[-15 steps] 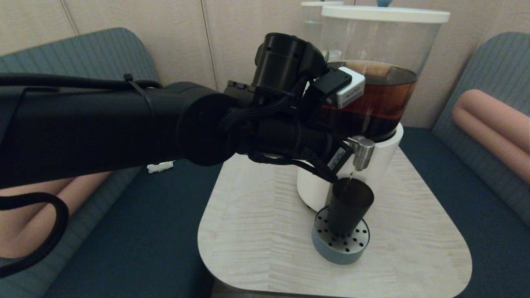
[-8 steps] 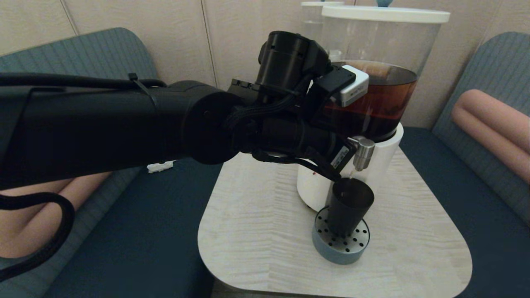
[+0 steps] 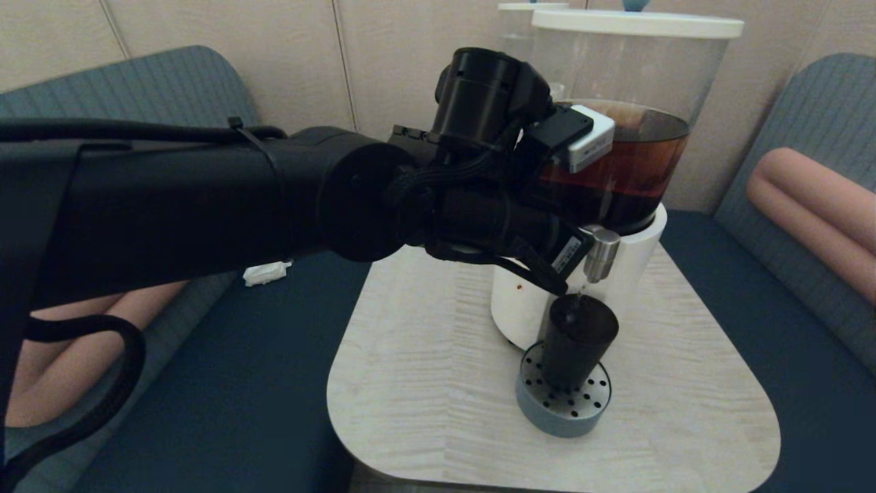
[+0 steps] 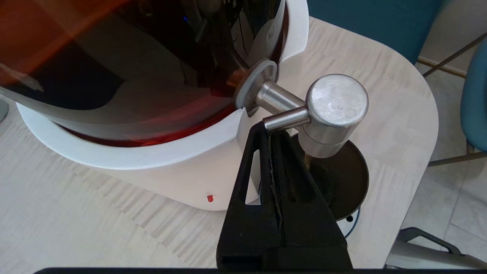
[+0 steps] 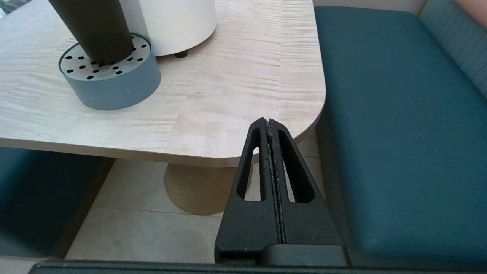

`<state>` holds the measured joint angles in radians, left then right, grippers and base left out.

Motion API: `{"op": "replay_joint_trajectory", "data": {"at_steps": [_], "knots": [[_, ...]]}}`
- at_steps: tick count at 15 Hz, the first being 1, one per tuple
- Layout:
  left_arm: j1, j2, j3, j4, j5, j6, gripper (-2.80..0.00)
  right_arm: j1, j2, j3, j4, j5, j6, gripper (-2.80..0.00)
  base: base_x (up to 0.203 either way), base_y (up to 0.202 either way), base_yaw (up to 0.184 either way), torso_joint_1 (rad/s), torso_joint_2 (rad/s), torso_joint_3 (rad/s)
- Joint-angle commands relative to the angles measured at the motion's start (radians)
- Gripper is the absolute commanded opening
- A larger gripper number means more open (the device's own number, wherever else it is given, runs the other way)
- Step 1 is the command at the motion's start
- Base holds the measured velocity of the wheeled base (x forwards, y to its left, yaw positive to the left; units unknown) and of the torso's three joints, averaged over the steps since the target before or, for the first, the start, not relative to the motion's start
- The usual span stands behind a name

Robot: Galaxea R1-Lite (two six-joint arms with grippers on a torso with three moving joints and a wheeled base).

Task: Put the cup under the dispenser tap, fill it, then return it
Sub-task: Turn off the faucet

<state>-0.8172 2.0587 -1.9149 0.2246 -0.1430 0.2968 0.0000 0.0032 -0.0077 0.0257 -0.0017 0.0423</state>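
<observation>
The dark smoky cup (image 3: 578, 339) stands upright on a round grey perforated drip tray (image 3: 564, 404), right under the steel dispenser tap (image 3: 602, 255). A thin stream falls from the spout into it. My left gripper (image 3: 580, 241) is shut, and its joined tips press against the tap's side lever rod (image 4: 285, 118). In the left wrist view the tap (image 4: 331, 114) hangs over the cup's mouth (image 4: 342, 182), just past my left gripper (image 4: 268, 129). My right gripper (image 5: 269, 123) is shut and empty, parked low off the table's near right corner. From there the cup (image 5: 95, 30) is only partly in view.
The big clear tank (image 3: 629, 137) of brown liquid sits on a white base (image 3: 520, 308) on the pale wood table (image 3: 424, 383). A smaller clear dispenser (image 3: 523, 34) stands behind it. Teal benches flank the table, and a small white object (image 3: 263, 274) lies on the left one.
My left arm has shifted slightly right and up, staying against the tap lever. The cup has not moved, and its inside looks darker.
</observation>
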Motion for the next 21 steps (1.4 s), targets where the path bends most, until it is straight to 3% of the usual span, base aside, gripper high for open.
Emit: {"op": "replay_joint_trajectory", "data": {"at_steps": [1,21], "knots": [[0.0,0.005,-0.003,0.001,-0.001,0.002,-2.8,0.0,0.001,0.0,0.0,0.0,0.001,-2.8,0.0,0.0,0.0,0.0,0.0,0.0],[-0.03,-0.014,-0.01,-0.004,0.0,0.013,-2.8,0.0,0.001,0.0,0.0,0.0,0.001,-2.8,0.0,0.0,0.0,0.0,0.0,0.0]]}}
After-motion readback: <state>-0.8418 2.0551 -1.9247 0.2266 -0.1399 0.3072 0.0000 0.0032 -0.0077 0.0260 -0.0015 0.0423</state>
